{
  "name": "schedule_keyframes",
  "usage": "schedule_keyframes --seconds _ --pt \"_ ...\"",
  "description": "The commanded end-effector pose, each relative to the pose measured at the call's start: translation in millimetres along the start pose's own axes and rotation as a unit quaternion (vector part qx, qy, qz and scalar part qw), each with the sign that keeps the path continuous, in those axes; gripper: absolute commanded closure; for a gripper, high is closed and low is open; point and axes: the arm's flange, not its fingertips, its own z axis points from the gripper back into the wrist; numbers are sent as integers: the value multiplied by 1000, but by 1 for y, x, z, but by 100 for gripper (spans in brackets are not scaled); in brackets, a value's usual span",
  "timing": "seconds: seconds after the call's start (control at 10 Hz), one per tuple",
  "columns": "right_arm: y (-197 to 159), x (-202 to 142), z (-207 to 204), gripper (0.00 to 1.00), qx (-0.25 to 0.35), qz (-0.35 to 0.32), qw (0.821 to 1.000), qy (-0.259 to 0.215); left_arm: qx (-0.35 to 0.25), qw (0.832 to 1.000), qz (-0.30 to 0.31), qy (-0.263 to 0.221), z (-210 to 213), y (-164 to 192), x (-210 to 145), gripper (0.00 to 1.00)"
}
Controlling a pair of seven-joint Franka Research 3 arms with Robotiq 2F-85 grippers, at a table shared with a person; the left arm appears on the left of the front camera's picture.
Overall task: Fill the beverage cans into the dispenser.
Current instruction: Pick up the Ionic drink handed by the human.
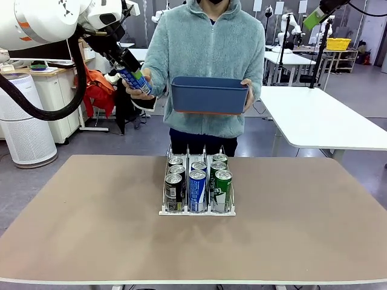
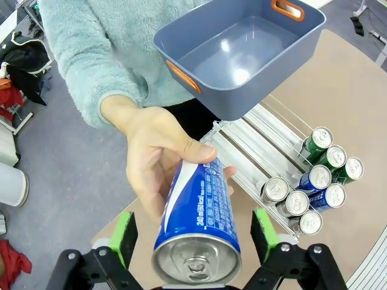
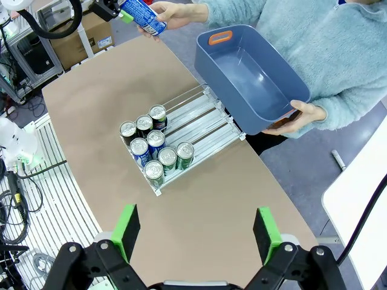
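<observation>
A handover is taking place high above the far edge of the table [image 1: 91, 229]: the person's hand [image 2: 158, 158] is offering a blue can [image 2: 198, 220], and the left gripper [image 2: 192, 232] is reaching in with its green pads either side of it. In the left wrist view those pads are looking a touch clear of the can's sides, so the grip is not yet on; the jaws are still mostly open and only starting to close on the can while the hand is cradling it from behind. The right gripper [image 3: 196, 232] is hovering well above the table, jaws spread wide and carrying nothing. Down on the table the dispenser [image 1: 196, 208] is sitting mid-table with eight cans [image 3: 156, 150] already standing in its three lanes, crowded toward the robot's end, and the far stretch of each lane is lying bare. The person's other hand is holding up a dark blue bin [image 3: 254, 78] that is looking empty, so this blue can may well be the last one waiting to go in.
</observation>
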Motion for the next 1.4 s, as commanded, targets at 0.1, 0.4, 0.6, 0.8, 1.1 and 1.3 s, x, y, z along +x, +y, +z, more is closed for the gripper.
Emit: schedule_keyframes --seconds 0.1,0.4,0.6,0.8,1.1,1.3 --pt "3 1 -2 0 1 -7 1000 -4 -3 1000 -1 -1 0 -2 1 60" --pt "3 1 -2 0 1 -7 1000 -4 3 1000 6 10 2 0 1 100" --pt "3 1 -2 0 1 -7 1000 -4 4 1000 10 17 3 -1 0 98" --pt "3 1 -2 0 1 -7 1000 -4 9 1000 14 21 4 -2 0 100" --pt "3 1 -2 0 1 -7 1000 -4 2 1000 11 25 5 -2 1 100" --pt "3 1 -2 0 1 -7 1000 -4 3 1000 11 10 1 -2 1 98"
